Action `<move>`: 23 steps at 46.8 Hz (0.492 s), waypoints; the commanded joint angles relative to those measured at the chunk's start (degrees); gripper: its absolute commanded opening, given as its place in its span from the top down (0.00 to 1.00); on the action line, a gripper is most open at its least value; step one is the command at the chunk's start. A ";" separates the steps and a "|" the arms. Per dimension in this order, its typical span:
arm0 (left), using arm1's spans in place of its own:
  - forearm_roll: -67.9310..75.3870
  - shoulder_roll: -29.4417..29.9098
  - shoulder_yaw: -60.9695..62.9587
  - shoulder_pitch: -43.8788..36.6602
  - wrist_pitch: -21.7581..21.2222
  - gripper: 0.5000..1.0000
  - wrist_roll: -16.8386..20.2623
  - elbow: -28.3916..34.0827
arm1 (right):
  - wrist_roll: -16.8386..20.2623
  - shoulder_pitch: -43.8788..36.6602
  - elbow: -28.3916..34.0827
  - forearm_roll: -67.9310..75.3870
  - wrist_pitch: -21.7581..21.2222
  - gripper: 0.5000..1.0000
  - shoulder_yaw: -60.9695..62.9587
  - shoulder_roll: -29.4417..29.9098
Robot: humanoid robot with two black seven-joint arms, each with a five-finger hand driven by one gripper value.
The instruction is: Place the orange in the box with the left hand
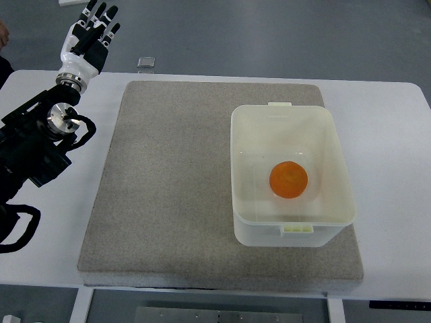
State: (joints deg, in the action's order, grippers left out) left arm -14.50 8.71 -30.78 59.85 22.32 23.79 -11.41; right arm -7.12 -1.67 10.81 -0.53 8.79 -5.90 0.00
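One hand is seen: the black-and-white left robot hand (91,30), raised at the upper left beyond the white surface (384,114), its fingers (101,13) spread apart and holding nothing. A small clear square object (146,62) lies near the grey felt mat (168,188). Well to the right, the round orange (289,179) already rests inside the translucent white plastic box (291,232). No right hand is shown. The placing is judged complete.

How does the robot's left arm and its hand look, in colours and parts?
The left hand has black fingers on a white palm shell. Below it comes a silver metal wrist ring, then a bulky black arm with a round silver joint cap and looping black cables. No right arm shows.
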 commanded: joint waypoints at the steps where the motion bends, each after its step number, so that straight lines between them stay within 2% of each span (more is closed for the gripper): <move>1: 0.00 -0.01 -0.16 0.01 0.00 0.02 0.03 0.07 | 0.00 0.00 0.00 0.00 0.00 0.14 -0.07 0.00; 9: 0.00 -0.01 -0.25 0.01 -0.61 0.02 0.12 0.07 | 0.00 0.00 0.00 0.00 0.00 0.14 0.01 0.00; 17: 0.00 -0.01 -2.27 0.01 -5.62 0.02 0.03 -0.02 | 0.00 0.00 0.00 0.00 0.00 0.14 0.10 0.00; 23: 0.09 -0.01 -2.80 0.01 -5.62 0.02 0.03 -0.11 | 0.00 0.09 0.17 0.18 -0.09 0.14 -0.07 0.00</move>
State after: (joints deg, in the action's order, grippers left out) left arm -14.43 8.70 -33.50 59.92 16.64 23.84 -11.44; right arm -7.12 -1.67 10.81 -0.52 8.79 -5.86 0.00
